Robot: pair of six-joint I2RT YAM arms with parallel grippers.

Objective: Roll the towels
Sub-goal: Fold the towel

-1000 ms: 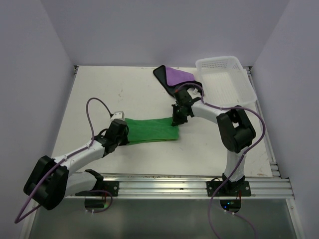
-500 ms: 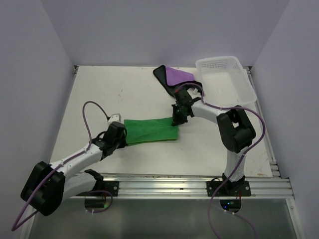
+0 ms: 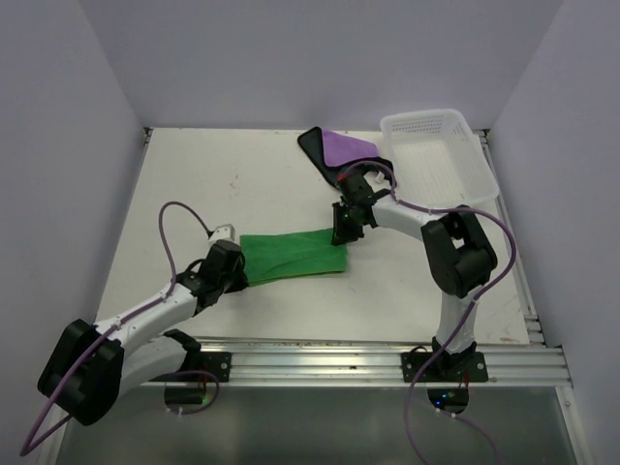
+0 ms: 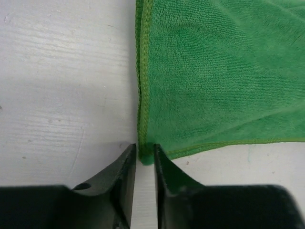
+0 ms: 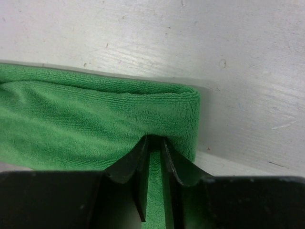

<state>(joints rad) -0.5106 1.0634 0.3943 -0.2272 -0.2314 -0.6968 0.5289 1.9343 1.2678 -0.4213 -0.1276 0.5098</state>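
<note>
The green towel (image 3: 291,254) lies as a folded flat strip across the middle of the table. My left gripper (image 3: 235,263) is at its left end. In the left wrist view the jaws (image 4: 145,155) stand a narrow slit apart with the corner of the green towel (image 4: 214,71) between the tips. My right gripper (image 3: 341,232) is at the strip's right end. Its tips (image 5: 153,143) press into the doubled edge of the green towel (image 5: 95,119), close together. The purple towel (image 3: 344,147), black-edged, lies at the back of the table.
A white lattice basket (image 3: 436,165) stands at the back right, touching the purple towel. Purple cables loop off both arms. A metal rail (image 3: 368,354) runs along the near edge.
My left gripper has drawn back toward the near left, and the towel's left end has followed it, so the strip now slants slightly. The right gripper has stayed in place.
</note>
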